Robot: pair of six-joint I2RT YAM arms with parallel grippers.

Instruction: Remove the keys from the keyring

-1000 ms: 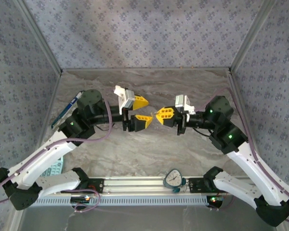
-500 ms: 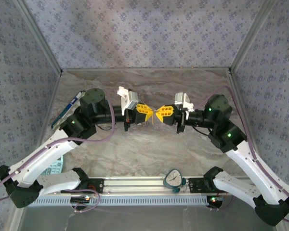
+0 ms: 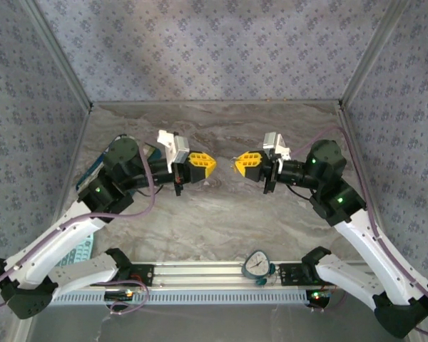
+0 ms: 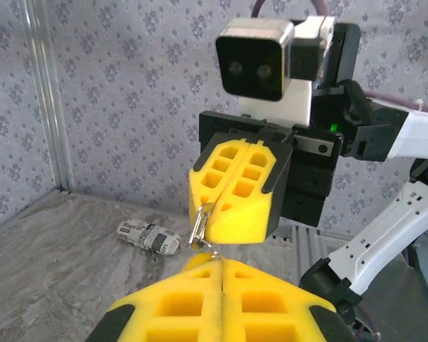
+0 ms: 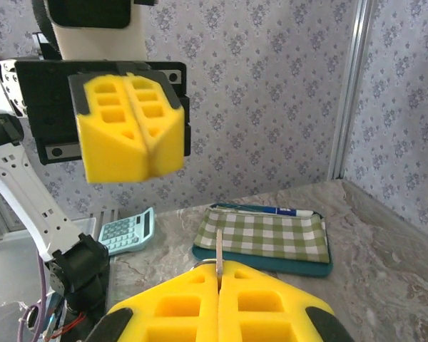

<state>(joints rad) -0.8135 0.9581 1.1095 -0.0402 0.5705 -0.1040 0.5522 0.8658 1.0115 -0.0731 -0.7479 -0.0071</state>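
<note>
Above the middle of the table my left gripper [image 3: 208,165] and right gripper [image 3: 237,164] face each other tip to tip, a short gap apart. Both are shut. In the left wrist view my left gripper [image 4: 218,261] holds nothing; a tiny yellow-headed key [image 4: 199,256] with a thin silvery wire of the keyring [image 4: 212,253] hangs from the right gripper's tip. Opposite, a silvery metal piece [image 4: 201,224] sticks out of the right gripper's fingers [image 4: 237,191]. In the right wrist view my right gripper [image 5: 219,265] holds that silvery shaft [image 5: 219,246], with a ring arc [image 5: 203,262] beside it.
A green checked pouch [image 5: 264,235] with a pen [image 5: 274,211] lies at the left wall, and a pale calculator [image 5: 125,231] sits nearer the front. A small printed packet [image 4: 148,236] lies on the marble table [image 3: 221,214]. A round timer [image 3: 257,265] stands on the front rail.
My left gripper went from open to shut at the right gripper's tip, then drew back to the left. The right gripper stayed shut and barely shifted.
</note>
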